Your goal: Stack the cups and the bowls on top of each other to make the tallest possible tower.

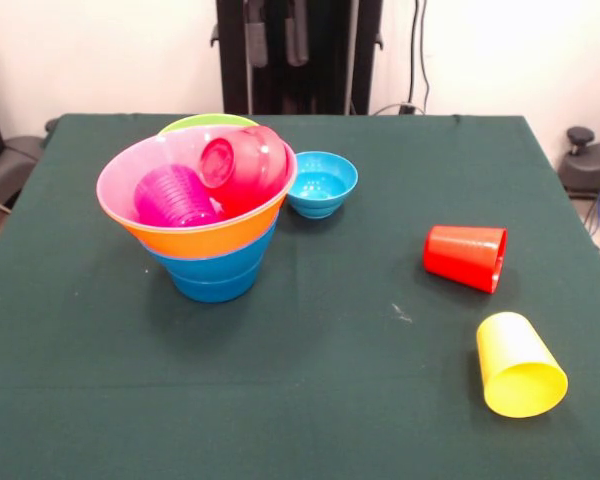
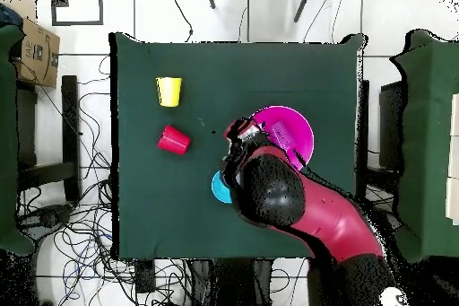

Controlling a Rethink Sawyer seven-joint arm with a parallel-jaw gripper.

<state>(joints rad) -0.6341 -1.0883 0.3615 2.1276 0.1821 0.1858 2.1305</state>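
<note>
Front view shows the tower (image 1: pixel 205 225) at the bench's (image 1: pixel 310 390) left — blue bowls under orange and pink ones, with the purple cup (image 1: pixel 175 197) and red bowl (image 1: pixel 245 165) tipped inside. A light-blue bowl (image 1: pixel 321 183) sits just right; red cup (image 1: pixel 466 257) and yellow cup (image 1: pixel 518 365) lie toppled near right. Whether the end effector is wide or narrow cannot be told.
</note>
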